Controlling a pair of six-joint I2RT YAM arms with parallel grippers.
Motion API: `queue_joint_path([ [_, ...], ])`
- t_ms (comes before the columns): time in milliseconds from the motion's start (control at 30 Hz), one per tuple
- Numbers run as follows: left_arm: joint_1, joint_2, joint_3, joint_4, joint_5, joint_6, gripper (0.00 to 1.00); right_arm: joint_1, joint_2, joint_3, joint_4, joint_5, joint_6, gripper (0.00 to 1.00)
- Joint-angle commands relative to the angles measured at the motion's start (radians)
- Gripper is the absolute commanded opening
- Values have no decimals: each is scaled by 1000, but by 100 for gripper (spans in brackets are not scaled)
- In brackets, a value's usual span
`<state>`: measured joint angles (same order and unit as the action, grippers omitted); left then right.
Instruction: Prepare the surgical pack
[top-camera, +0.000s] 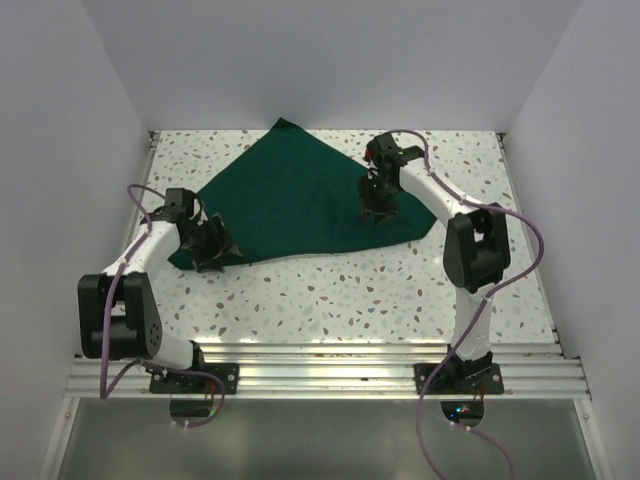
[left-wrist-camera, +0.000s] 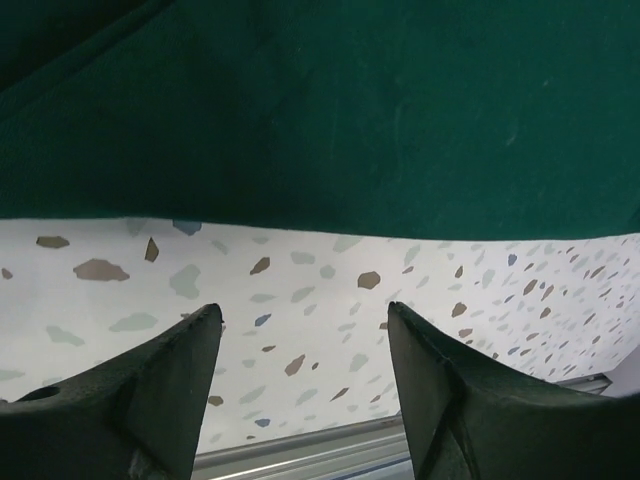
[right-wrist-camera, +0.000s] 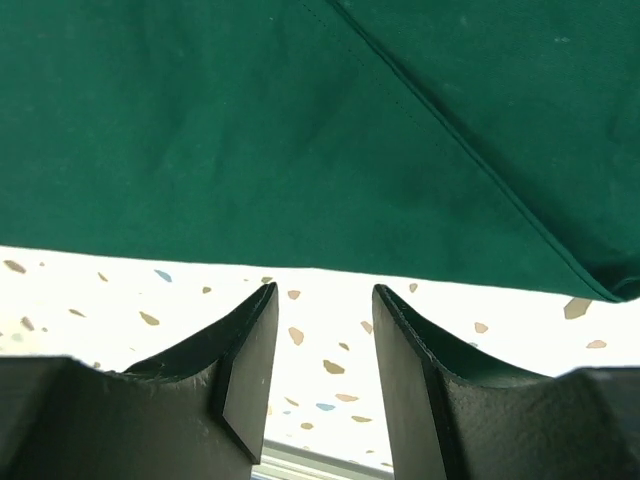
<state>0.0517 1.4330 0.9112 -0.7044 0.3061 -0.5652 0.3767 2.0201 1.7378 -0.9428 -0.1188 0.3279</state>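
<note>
The dark green cloth drape (top-camera: 300, 200) lies folded into a flat, roughly triangular shape on the speckled table (top-camera: 350, 300). It fills the top of the left wrist view (left-wrist-camera: 320, 110) and of the right wrist view (right-wrist-camera: 300, 130), where a stitched hem runs diagonally. My left gripper (top-camera: 212, 255) is open and empty, low over the drape's near left corner; its jaws (left-wrist-camera: 305, 310) stand wide apart over bare table. My right gripper (top-camera: 380, 213) is open and empty at the drape's near right edge, its jaws (right-wrist-camera: 325, 290) just off the cloth's edge. Tray, instruments, gauze and packets are out of view.
White walls close the table on the left, back and right. An aluminium rail (top-camera: 320, 365) runs along the near edge by the arm bases, and shows in the left wrist view (left-wrist-camera: 300, 455).
</note>
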Motion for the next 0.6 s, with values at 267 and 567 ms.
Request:
queue_joint_path([
  [267, 36, 155, 95, 102, 54, 4, 67, 44, 132, 69, -53, 140, 30, 46],
  [567, 119, 244, 71, 105, 62, 74, 68, 2, 160, 31, -45, 222, 25, 46],
])
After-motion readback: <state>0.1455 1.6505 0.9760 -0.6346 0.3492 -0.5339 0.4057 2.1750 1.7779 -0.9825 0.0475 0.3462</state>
